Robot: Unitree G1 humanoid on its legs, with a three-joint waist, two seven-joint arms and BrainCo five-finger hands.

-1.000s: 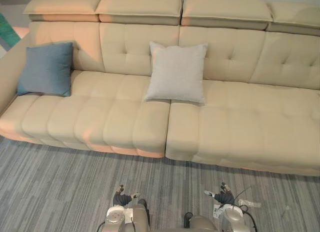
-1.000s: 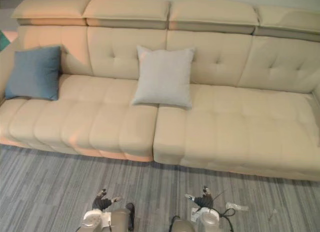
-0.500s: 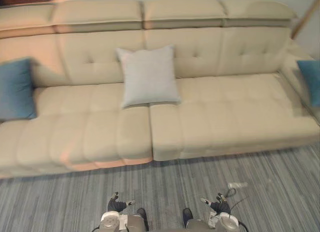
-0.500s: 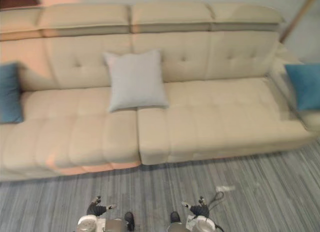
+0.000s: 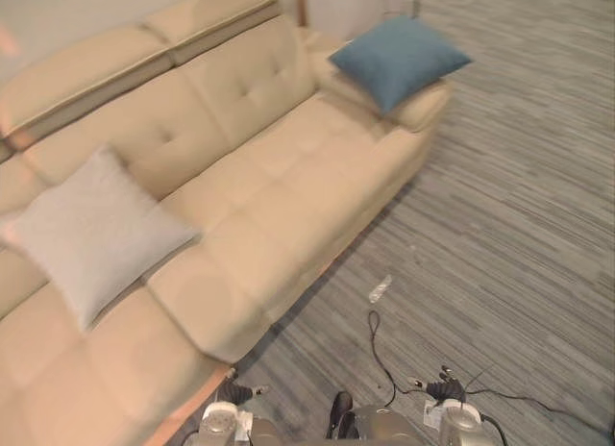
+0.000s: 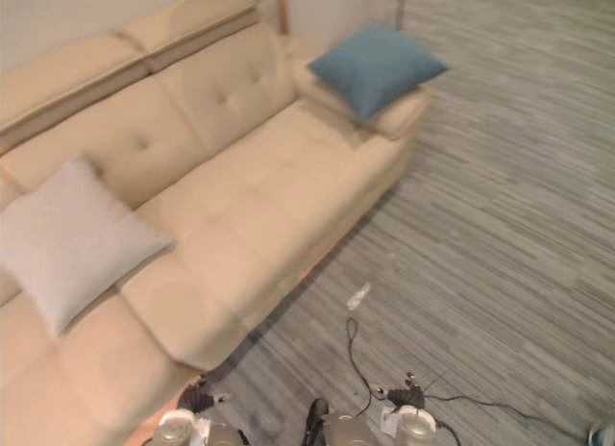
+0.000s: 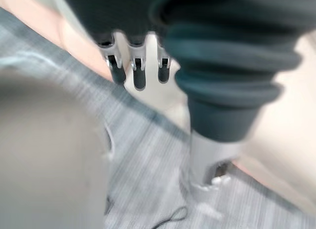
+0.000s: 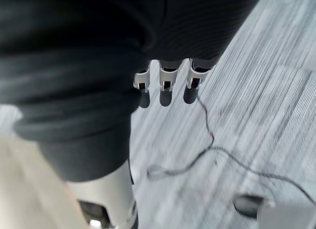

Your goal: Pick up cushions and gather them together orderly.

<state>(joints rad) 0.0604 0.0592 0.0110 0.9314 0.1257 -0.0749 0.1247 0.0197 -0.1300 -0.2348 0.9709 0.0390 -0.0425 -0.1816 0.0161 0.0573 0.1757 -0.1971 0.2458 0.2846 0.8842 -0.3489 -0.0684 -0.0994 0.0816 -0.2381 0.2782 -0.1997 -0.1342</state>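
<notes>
A light grey cushion (image 5: pixel 91 233) leans against the sofa's back, toward the left of the head views. A blue cushion (image 5: pixel 399 60) lies on the sofa's far right armrest. My left hand (image 5: pixel 233 392) hangs low at the bottom edge, close to the sofa's front. Its fingers (image 7: pixel 134 71) are straight and hold nothing. My right hand (image 5: pixel 442 386) hangs low over the carpet, and its fingers (image 8: pixel 165 88) are also straight and empty. Both hands are far from either cushion.
The long beige sofa (image 5: pixel 288 177) runs diagonally from the lower left to the upper right. Grey striped carpet (image 5: pixel 519 235) covers the floor to the right. A small clear plastic scrap (image 5: pixel 381 288) lies on the carpet near the sofa's front.
The camera has swung to the right: the sofa's right end with its blue cushion has come fully into view, and the left blue cushion is out of frame. Both hands still hang low.
</notes>
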